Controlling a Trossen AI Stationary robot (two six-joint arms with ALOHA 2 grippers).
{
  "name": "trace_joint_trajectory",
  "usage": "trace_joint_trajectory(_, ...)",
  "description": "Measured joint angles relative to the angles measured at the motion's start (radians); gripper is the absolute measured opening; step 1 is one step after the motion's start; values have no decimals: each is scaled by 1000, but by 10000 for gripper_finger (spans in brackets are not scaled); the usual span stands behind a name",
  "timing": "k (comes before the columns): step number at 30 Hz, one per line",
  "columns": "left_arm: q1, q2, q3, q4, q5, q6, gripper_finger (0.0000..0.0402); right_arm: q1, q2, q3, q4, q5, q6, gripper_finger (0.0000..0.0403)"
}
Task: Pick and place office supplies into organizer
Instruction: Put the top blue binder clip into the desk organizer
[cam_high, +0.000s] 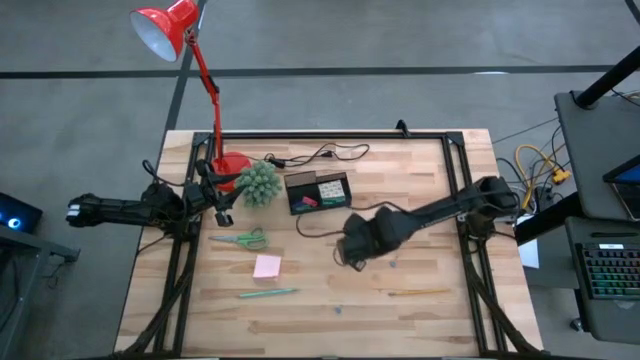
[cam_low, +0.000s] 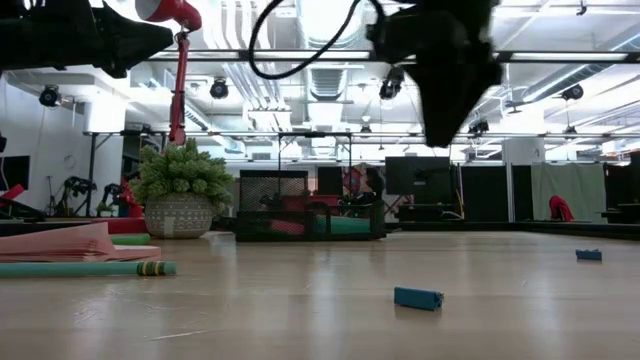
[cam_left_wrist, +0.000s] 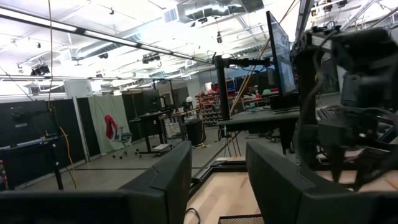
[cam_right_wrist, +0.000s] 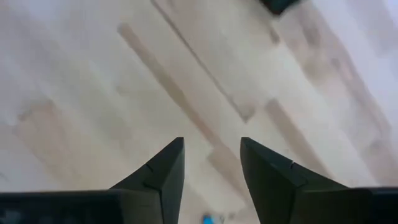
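Note:
The black organizer (cam_high: 318, 190) sits mid-table toward the far side, with coloured items in its compartments; it also shows in the low view (cam_low: 310, 215). Green-handled scissors (cam_high: 242, 240), the pink sticky pad (cam_high: 267, 265), the green pen (cam_high: 268, 293) and the thin yellowish stick (cam_high: 418, 293) lie flat on the wood. A small blue bit (cam_low: 418, 298) lies near the right gripper (cam_high: 350, 250). That gripper hangs above bare table, pointing down, open and empty (cam_right_wrist: 211, 146). My left gripper (cam_high: 222, 205) waits near the lamp base, open (cam_left_wrist: 217, 152), pointing level across the table.
The red desk lamp (cam_high: 215, 100) stands on its round base (cam_high: 232, 165) at the far left, with the spiky green ball plant (cam_high: 260, 183) beside it. A black cable (cam_high: 320, 155) runs along the far side. Black frame rails (cam_high: 470, 250) border the table.

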Motion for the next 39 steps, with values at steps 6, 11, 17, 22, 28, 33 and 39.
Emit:
trace_joint_trajectory(6, 0, 0, 0, 0, 0, 0, 139, 78, 2, -34, -15, 0, 208, 145)
trace_joint_trajectory(11, 0, 0, 0, 0, 0, 0, 139, 117, 2, -90, -41, -31, 376, 139)
trace_joint_trajectory(17, 0, 0, 0, 0, 0, 0, 139, 146, 3, -177, -50, -149, 456, 143)
trace_joint_trajectory(22, 0, 0, 0, 0, 0, 0, 139, 156, 3, -236, -50, -198, 574, 140)
trace_joint_trajectory(28, 0, 0, 0, 0, 0, 0, 139, 169, 3, -284, -45, -180, 707, 128)
trace_joint_trajectory(33, 0, 0, 0, 0, 0, 0, 139, 175, 3, -301, -42, -206, 801, 117)
trace_joint_trajectory(39, 0, 0, 0, 0, 0, 0, 139, 178, 3, -308, 9, -116, 850, 109)
